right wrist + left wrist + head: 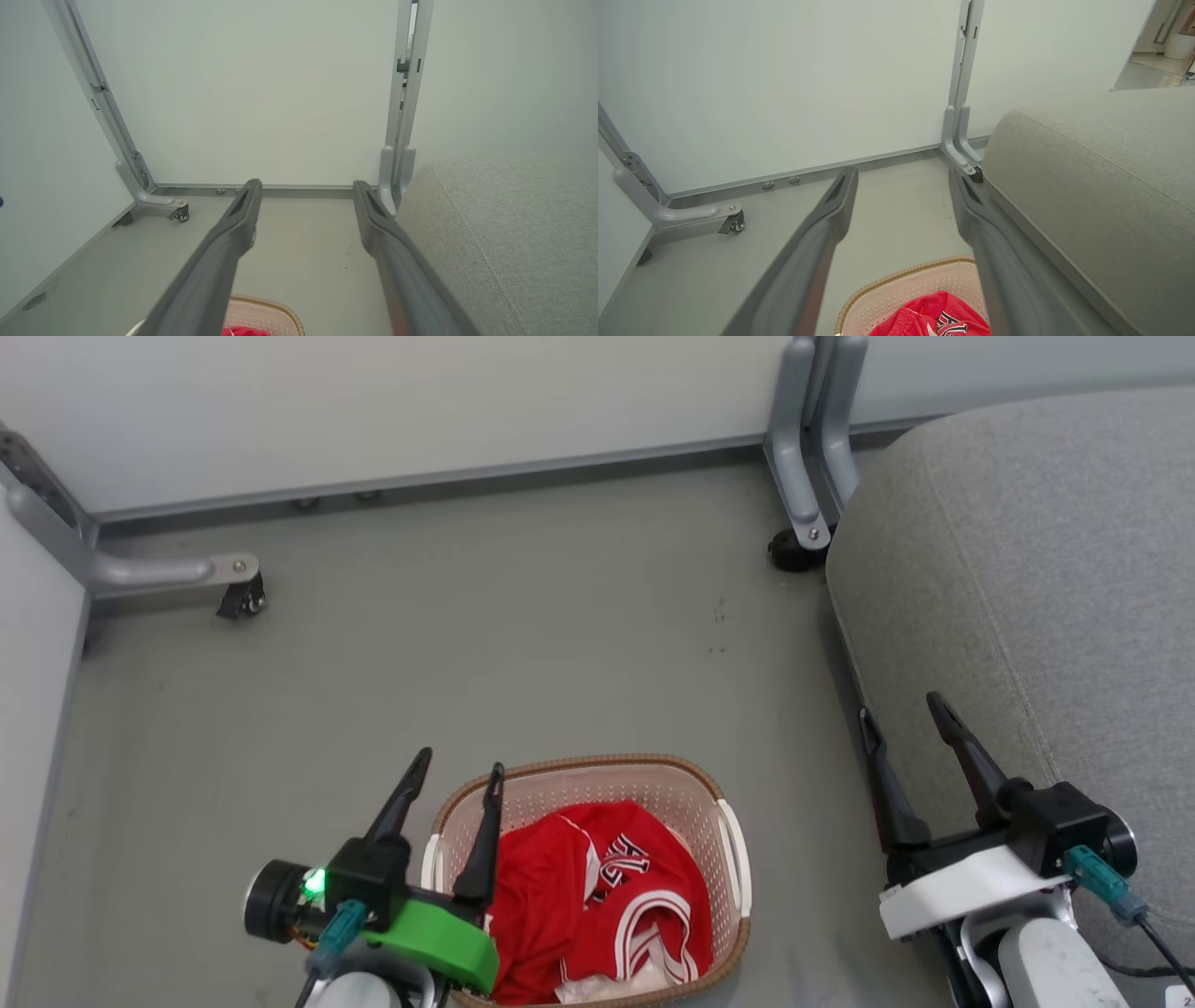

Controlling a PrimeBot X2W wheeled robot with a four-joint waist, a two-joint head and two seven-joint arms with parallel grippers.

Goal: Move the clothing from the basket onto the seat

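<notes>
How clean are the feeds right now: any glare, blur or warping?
Head view: soft even light, clothing and basket sharp, no glare. Left wrist view: its own fingers blurred. Right wrist view: fingers blurred too, wall posts splayed by the wide lens.

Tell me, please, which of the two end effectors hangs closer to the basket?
The left end effector, on the green mount, at the left rim of the basket; the right end effector, white-mounted, is beside the seat.

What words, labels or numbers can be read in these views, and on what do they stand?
Red jersey in the basket: black-and-white lettering, folded over, not readable.
White paper in the basket: no legible print.
White sticker at the head view's lower right corner: cut off, unreadable.
</notes>
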